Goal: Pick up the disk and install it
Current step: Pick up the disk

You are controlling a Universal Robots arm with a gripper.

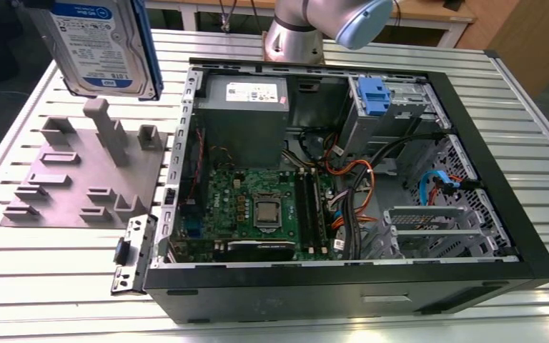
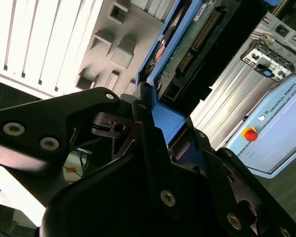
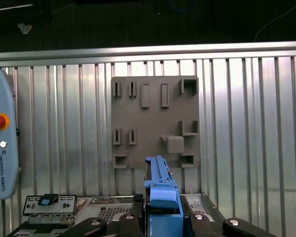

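Exterior view crops the disk [image 1: 103, 46] at its upper edge, so the tool gripping it is out of frame there. The arm [image 1: 303, 28] is cut off as well, apart from a silver column and a blue-capped joint rising behind the computer case [image 1: 351, 286]. The disk hangs upright in the air, its white-and-blue label facing the camera. It is above the grey fixture plate [image 1: 74, 171] and to the exterior view's left of the open case, clear of both.

In the second wrist view the tool [image 2: 153, 116] is clenched on the disk [image 2: 187, 44]. Matte black bolted fingers [image 2: 148, 148] press the blue plastic rail, and beyond them the green circuit side and a row of connector pins show. Much of the drive's body is in plain view beyond the tool's dark housing.

In the first wrist view the tool [image 3: 162, 222] points straight down. The disk [image 3: 162, 190] is seen edge-on as a narrow blue strip between the black fingers [image 3: 130, 222]. Below lies the fixture plate [image 3: 153, 118], a flat square with raised blocks and slots, on the ribbed aluminium bench [image 3: 246, 148].

Inside the case, a grey metal box [image 1: 246, 100], a green motherboard [image 1: 255, 207] and a blue latch [image 1: 374, 96] are visible among tangled cables.
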